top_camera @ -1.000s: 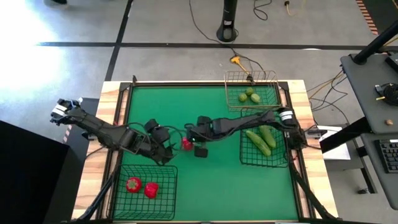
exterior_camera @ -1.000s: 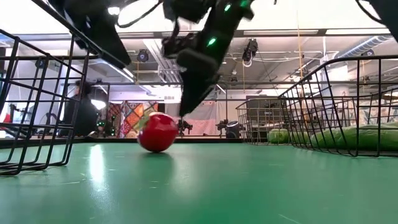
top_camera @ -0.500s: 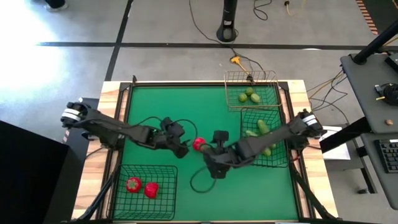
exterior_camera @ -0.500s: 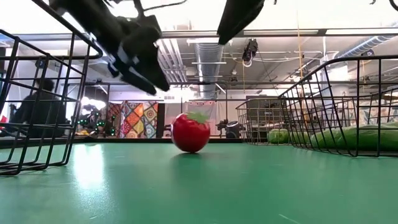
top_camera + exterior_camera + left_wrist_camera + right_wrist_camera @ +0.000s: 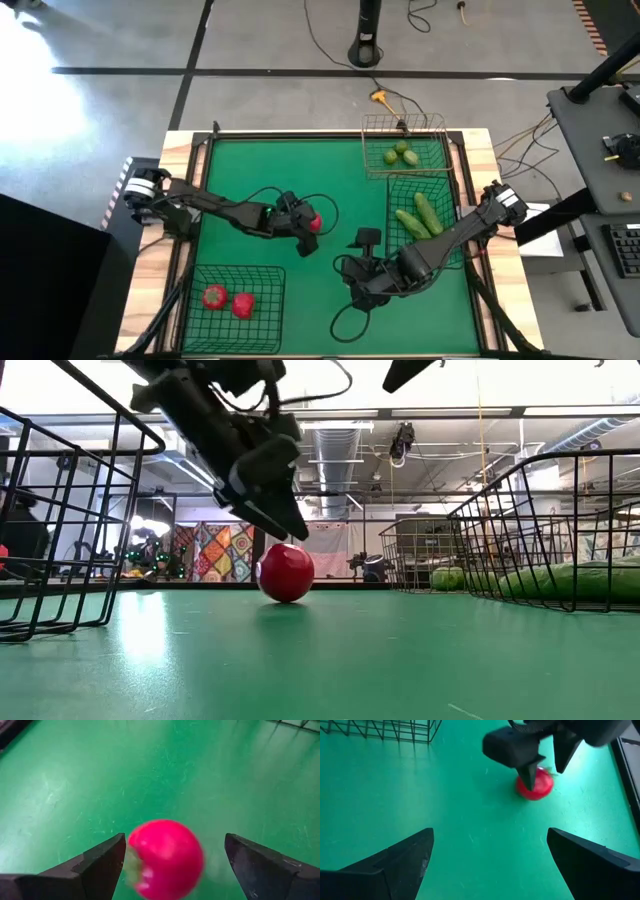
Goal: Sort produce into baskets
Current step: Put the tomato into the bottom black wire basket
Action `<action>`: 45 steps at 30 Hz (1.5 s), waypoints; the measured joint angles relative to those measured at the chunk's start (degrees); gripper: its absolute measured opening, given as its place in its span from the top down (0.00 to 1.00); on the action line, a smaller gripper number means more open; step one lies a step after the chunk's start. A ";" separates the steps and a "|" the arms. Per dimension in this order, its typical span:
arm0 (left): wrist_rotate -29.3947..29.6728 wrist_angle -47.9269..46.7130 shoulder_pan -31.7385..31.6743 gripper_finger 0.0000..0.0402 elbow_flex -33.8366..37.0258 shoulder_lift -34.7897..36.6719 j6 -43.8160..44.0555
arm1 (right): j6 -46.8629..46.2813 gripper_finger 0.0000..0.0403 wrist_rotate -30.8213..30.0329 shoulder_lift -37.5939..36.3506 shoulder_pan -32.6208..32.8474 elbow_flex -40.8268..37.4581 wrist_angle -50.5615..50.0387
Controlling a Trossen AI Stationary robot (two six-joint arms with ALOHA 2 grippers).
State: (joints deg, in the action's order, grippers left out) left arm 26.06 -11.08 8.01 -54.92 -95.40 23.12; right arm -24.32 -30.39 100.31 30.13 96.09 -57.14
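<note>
A green-topped table (image 5: 330, 180) with a pale wooden rim carries a glossy red round toy fruit (image 5: 314, 222) near its middle and three wire-mesh baskets: a black one (image 5: 270, 310), another black (image 5: 395, 250), a tan one (image 5: 372, 130).

Grey concrete floor (image 5: 260, 90) with dark tape lines (image 5: 300, 71), loose cables (image 5: 330, 40) (one yellow-ended). Black desk (image 5: 600, 200) beside the worktop. Ceiling ducts (image 5: 335, 445), strip lights, colourful patterned hanging (image 5: 210, 552) on the far wall.
</note>
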 joint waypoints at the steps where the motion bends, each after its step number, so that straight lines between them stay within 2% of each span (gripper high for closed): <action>1: -0.41 0.03 -0.54 0.20 -0.45 -0.53 0.02 | -0.26 0.05 -0.13 0.00 0.02 0.00 0.00; 13: 0.32 0.78 -6.72 0.20 -1.07 -4.82 0.53 | -3.27 0.05 -1.06 0.00 0.00 -0.10 -2.82; 20: -2.36 0.00 -6.80 0.20 -1.05 -6.28 1.54 | -4.54 0.05 -1.18 0.00 0.00 -0.13 -2.78; 27: -7.47 -5.84 -7.10 0.20 -0.94 -8.00 3.77 | -5.77 0.05 -1.24 0.00 0.00 -0.13 -2.80; 36: -8.02 -4.97 -7.08 0.16 -1.38 -13.27 6.94 | -5.76 0.05 -1.27 0.02 -0.02 -0.13 -2.64; 45: -8.88 -6.47 -6.52 0.18 -1.21 -11.39 8.83 | -4.26 0.05 -1.27 0.04 -0.02 -0.13 -3.03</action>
State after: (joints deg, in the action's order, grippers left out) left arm 17.18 -17.55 1.49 -56.12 -106.78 31.95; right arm -28.58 -31.66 100.36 30.11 95.96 -60.18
